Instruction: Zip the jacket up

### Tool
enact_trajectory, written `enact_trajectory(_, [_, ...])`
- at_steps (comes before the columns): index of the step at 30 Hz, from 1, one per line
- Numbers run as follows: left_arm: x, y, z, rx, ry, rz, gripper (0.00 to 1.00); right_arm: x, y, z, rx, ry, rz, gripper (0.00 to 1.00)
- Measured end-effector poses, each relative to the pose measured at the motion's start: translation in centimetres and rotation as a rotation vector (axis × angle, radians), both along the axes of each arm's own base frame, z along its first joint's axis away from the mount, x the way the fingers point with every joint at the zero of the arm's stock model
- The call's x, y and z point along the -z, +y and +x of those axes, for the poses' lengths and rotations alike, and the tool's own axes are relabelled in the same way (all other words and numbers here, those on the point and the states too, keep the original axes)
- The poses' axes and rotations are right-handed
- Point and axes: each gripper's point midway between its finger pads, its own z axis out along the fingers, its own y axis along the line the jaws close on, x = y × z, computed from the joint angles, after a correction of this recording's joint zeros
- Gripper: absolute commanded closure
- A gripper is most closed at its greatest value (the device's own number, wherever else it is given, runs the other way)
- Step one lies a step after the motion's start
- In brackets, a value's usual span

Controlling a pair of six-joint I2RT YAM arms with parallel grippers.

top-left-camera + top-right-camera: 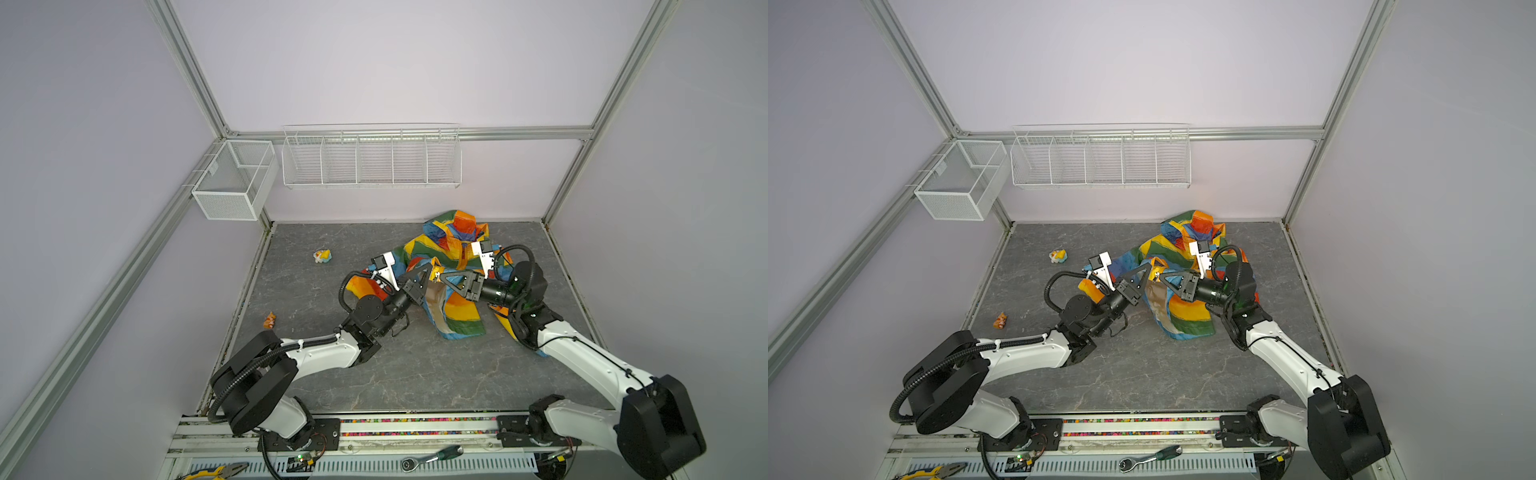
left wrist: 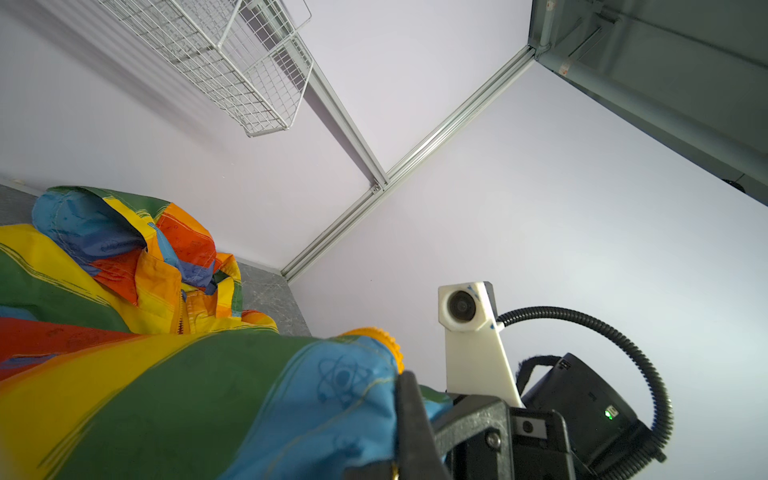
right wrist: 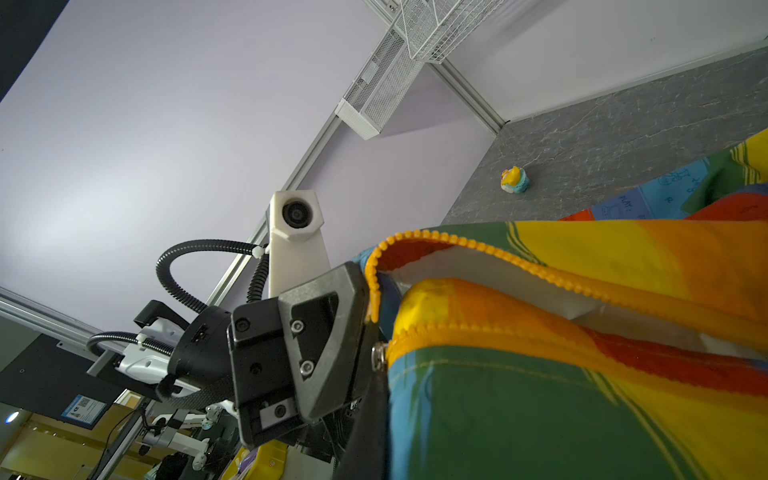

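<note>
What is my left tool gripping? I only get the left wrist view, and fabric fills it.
Observer: The left tool is shut on the front edge of the jacket, right at its orange zipper.
Operator: Zipped yet?
Observer: No; the right wrist view shows two tooth rows apart, cream lining between them.
Operator: Anything else on the table?
Observer: Two small toys, a yellow-and-blue toy and an orange toy, left of the jacket in both top views.
</note>
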Motion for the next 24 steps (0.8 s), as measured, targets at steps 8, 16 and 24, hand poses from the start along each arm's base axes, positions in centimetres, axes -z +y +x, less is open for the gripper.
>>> enact_trajectory(8, [1.1,-0.6,0.2,0.019,0.020,0.000,1.00,-0.4,0.1,-0.2,-0.016,-0.012,0.014,0.94])
enact_trajectory(16, [0.7,-0.6,0.1,0.025,0.014,-0.020,1.00,0.1,0.2,0.1,-0.017,0.003,0.011,0.94])
enact_trajectory(24, [0.2,-0.4,-0.1,0.029,0.007,-0.043,1.00,0.0,0.3,0.1,-0.017,-0.001,0.013,0.94])
